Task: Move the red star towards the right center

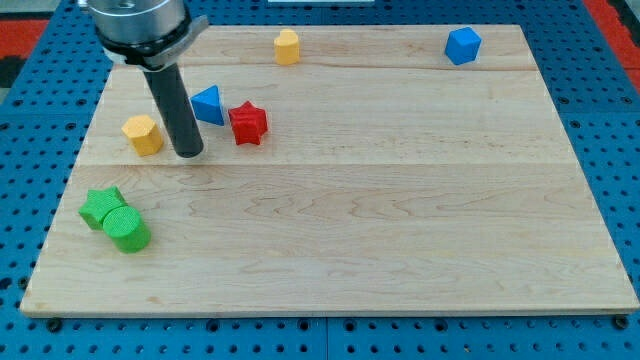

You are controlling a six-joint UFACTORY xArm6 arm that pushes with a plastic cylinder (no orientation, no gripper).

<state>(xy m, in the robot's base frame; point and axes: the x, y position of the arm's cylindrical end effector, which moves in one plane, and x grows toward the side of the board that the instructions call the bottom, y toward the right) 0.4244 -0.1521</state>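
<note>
The red star [248, 123] lies on the wooden board in the upper left part of the view. My tip [188, 154] rests on the board to the left of and slightly below the star, a short gap away. A blue triangular block [209, 105] sits just left of the star, just right of the rod. A yellow block [143, 134] lies just left of my tip.
A green star [100, 206] and a green cylinder [127, 230] touch each other at the lower left. A yellow block [287, 46] sits near the top edge. A blue block [462, 45] sits at the top right. The board [400, 230] ends in blue pegboard all around.
</note>
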